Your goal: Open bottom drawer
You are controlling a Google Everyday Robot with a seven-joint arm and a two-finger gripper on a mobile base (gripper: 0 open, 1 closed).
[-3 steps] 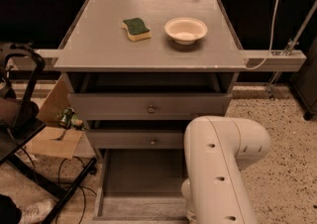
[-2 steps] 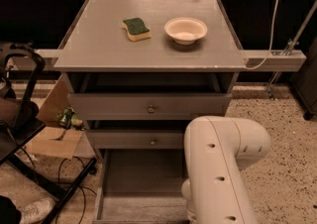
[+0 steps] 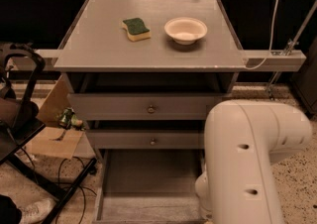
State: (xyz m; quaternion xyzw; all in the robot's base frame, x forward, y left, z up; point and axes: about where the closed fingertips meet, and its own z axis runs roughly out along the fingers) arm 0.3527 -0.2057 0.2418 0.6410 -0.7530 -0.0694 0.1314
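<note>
Only the arm seems to have moved since a second ago: from the one camera view, every object sits where it did. We see the slim grey bottom drawer [image 3: 148, 178] already drawn well out of the cabinet towards the camera, its plain grey box open to view and holding nothing, while its front panel and knob fall at or below the lower edge of the picture. Above it, the mid-sized grey middle drawer [image 3: 119, 140] and the taller grey top drawer [image 3: 114, 106] are much further in, each with a small round knob. The bulky white plastic arm link [image 3: 247, 163] fills the lower right, just beside the open box. The gripper is out of sight, somewhere below or behind that link, so we cannot tell its state. On the flat grey tabletop [image 3: 89, 49] a green-and-yellow sponge [image 3: 136, 28] lies near a shallow cream bowl [image 3: 185, 29], apart from it. We judge the pull to be at or near its end. What remains is probably to finish backing away without nudging the drawer in. We can read no brand, label or writing.
</note>
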